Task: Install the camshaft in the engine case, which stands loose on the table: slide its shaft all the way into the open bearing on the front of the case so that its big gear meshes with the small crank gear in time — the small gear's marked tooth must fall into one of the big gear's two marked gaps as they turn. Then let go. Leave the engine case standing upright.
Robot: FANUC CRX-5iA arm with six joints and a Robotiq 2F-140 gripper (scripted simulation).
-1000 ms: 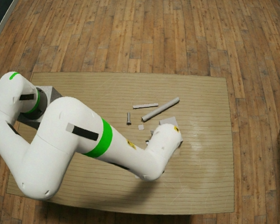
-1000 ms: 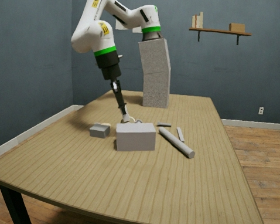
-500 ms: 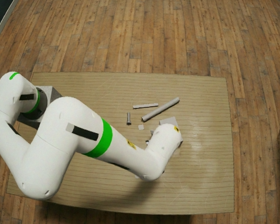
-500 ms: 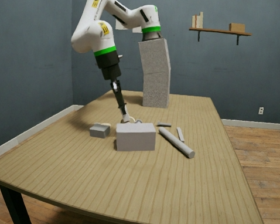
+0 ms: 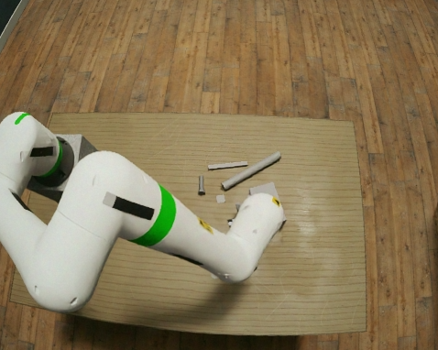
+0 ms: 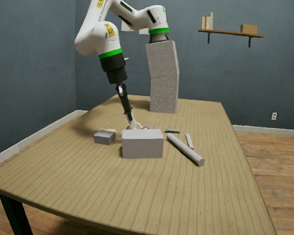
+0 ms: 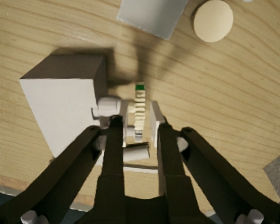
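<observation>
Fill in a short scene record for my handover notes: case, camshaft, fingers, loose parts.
case: grey block, upright on the table
camshaft: at the case's front, between the fingers; gear mesh too small to tell
fingers: partly open, one on each side of the camshaft, not clamping it
loose parts: rod, flat bar, pin, small block
</observation>
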